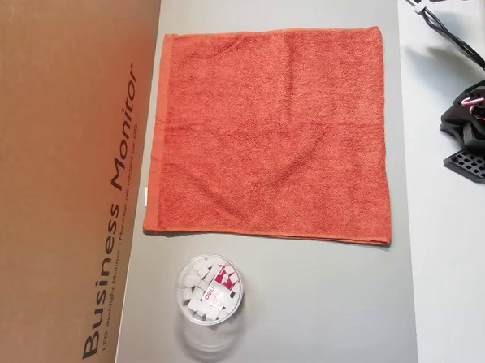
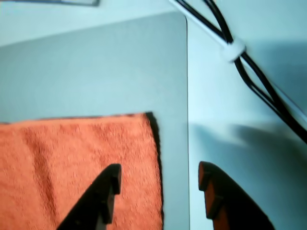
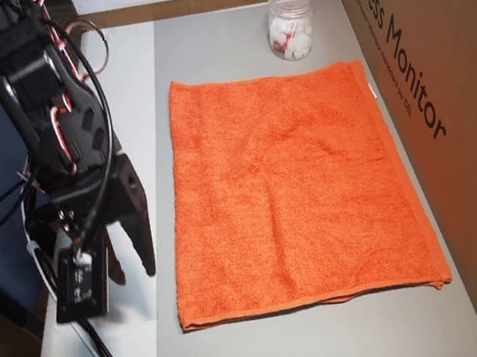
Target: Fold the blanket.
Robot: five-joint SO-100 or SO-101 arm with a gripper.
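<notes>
The blanket (image 1: 271, 133) is lying flat and folded in half on a grey mat (image 1: 317, 307) that is covering the middle of the desk (image 1: 457, 282). In an overhead view its small white tag (image 1: 145, 196) is sticking out from the left hem, close to the lower left corner, and a darker band is running down that same left edge. The cloth is showing soft ripples, with a fold along the edge opposite the tagged hem.

A clear round tub (image 1: 210, 290) is standing on the mat just beside the blanket's lower edge in that view, apart from the cloth, holding small white pieces and something with red print. A big brown cardboard box (image 1: 56, 172) printed with "Business Monitor" is running along the left side of the mat, next to the tagged hem.

The arm (image 3: 66, 168) is standing off the mat on the white part of the desk, beside the blanket's edge opposite the box. Black cables (image 2: 249, 72) bound with a white tie are trailing across the desk near it.

In the wrist view the tool (image 2: 158, 179) is hanging with its fingers partly open and nothing between them. One dark finger (image 2: 103, 196) is showing over the corner of the blanket, while the other, orange-edged one is showing over the white desk past the mat's edge. The first finger is not touching the cloth.
</notes>
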